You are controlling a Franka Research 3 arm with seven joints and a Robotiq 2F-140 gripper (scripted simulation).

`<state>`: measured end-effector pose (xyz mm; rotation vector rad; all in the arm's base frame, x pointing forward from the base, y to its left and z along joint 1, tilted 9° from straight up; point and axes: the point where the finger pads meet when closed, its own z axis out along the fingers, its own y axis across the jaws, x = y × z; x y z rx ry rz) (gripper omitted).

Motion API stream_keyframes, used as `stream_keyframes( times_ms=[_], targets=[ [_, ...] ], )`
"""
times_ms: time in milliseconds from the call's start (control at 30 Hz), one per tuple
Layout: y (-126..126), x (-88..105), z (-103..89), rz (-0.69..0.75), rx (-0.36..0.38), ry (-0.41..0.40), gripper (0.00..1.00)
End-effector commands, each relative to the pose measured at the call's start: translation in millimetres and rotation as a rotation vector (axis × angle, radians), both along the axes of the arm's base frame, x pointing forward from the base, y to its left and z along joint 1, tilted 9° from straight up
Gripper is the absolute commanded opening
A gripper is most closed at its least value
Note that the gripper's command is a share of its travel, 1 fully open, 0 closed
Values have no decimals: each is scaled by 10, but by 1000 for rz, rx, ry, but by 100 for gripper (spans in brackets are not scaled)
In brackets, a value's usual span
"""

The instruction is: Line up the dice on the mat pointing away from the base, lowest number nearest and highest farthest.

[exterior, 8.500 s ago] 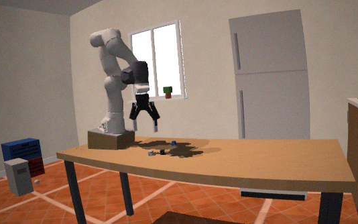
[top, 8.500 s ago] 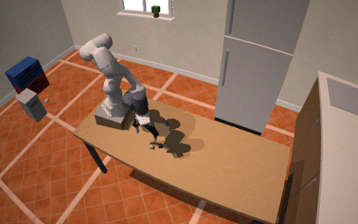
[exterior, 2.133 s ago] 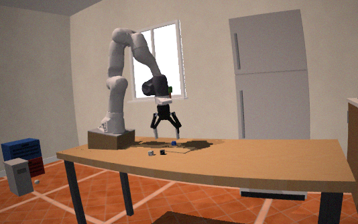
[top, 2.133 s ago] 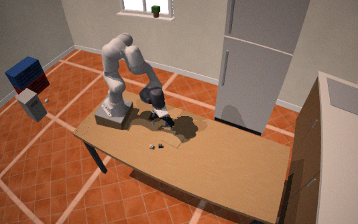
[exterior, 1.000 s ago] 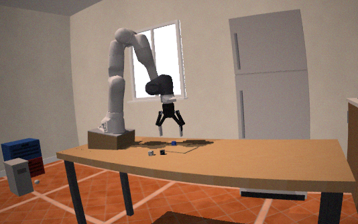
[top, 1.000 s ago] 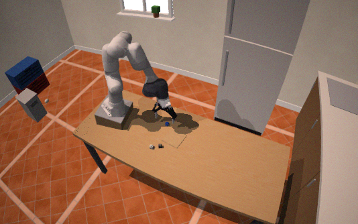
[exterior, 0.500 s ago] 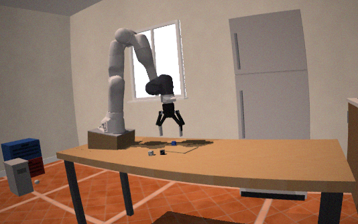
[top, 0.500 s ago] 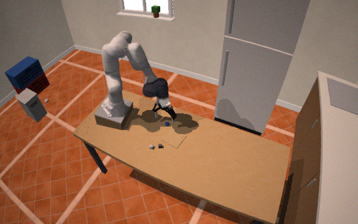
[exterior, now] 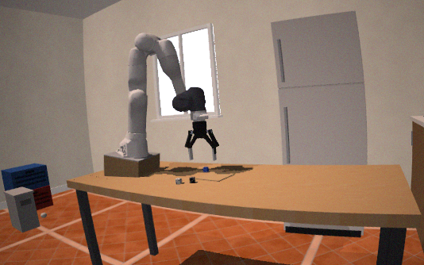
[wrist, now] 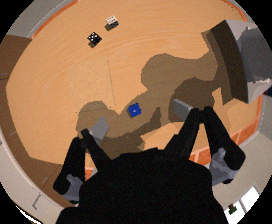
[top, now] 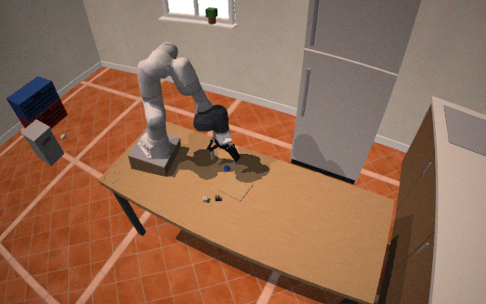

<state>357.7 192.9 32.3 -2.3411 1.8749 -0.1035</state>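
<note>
Gripper (exterior: 202,158): fingers spread to full width, nothing between them; it hangs above the table, pointing down, well clear of the surface.
Fingertips: in the wrist view the two grey pads frame the blue die, one on each side, without contact.
Blue die (top: 226,168): lies on the mat, below the gripper and in the arm's shadow; the number it shows is too small to read.
Mat (top: 242,187): thin, nearly the table's colour, seen mainly by its dark outline; it lies flat on the table, beyond the arm's base.
Black die (top: 217,198): on the bare table, just outside the mat's near edge; pips too small to read.
White die (top: 206,199): on the bare table, just beside the black die and apart from it, on the side away from the mat.
Arm (exterior: 137,83): white links rise from the base, bend over at the top and descend to a dark wrist above the gripper.
Base block (top: 138,164): grey, at the table's end.
Table (exterior: 294,190): wooden top on dark legs.
Refrigerator (exterior: 321,87): grey, against the wall behind the table.
Window (exterior: 194,59): behind the arm.
Drawer unit (top: 36,97): blue and red, on the tiled floor.
</note>
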Motion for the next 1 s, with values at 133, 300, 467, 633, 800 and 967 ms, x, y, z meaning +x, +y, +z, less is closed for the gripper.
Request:
stream_keyframes(
  times_ms=[133,300,467,633,800,967],
  targets=[
    [-20,-34,155,-24,-3,4,100],
    [-39,-81,488,-24,-3,4,100],
    [-55,-118,750,-24,-3,4,100],
    [-59,-127,819,-24,-3,4,100],
    [-60,-130,839,-24,-3,4,100],
    [-60,-130,839,-24,-3,4,100]
  ],
)
